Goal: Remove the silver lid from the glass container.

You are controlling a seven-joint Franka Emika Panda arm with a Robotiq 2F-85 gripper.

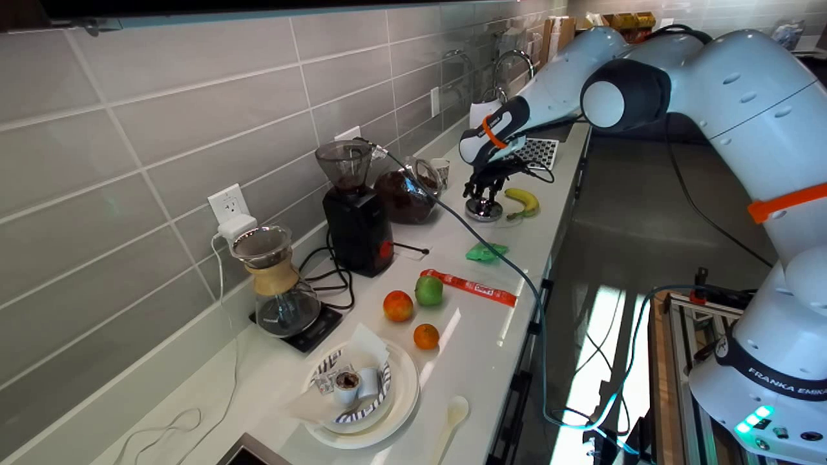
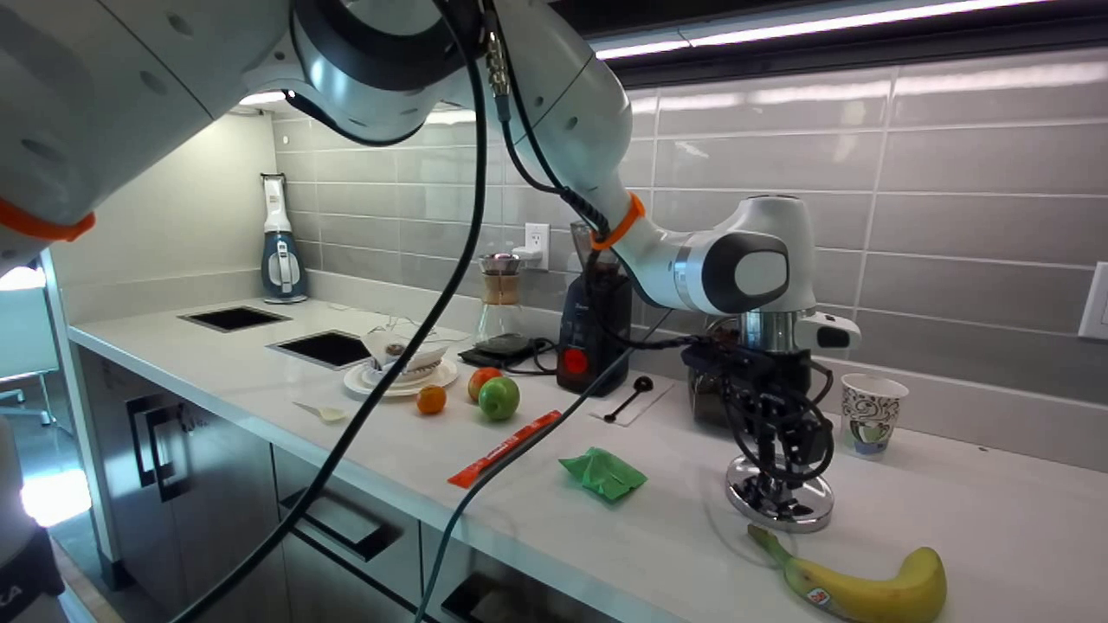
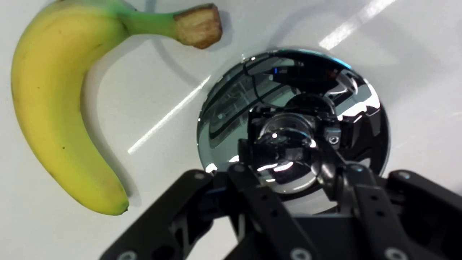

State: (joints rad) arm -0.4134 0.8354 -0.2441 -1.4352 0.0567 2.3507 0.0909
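The silver lid (image 1: 486,212) is a round shiny metal disc with a round knob. It is low over the white counter, slightly tilted in an exterior view (image 2: 805,509); I cannot tell whether its rim touches the counter. My gripper (image 1: 483,197) points down above it. In the wrist view (image 3: 283,160) its fingers sit against both sides of the lid's knob, on the lid (image 3: 231,119). The glass container (image 1: 404,199) is a squat rounded jar with dark contents and an uncovered mouth, standing by the wall. My gripper and cables partly hide it in an exterior view (image 2: 705,400).
A banana (image 3: 54,97) lies beside the lid, its stem pointing near the rim. A paper cup (image 2: 870,415) and a black grinder (image 1: 358,226) flank the glass container. A green packet (image 2: 603,473), a red packet (image 1: 470,286), fruit and plates lie farther along. A cable crosses the counter.
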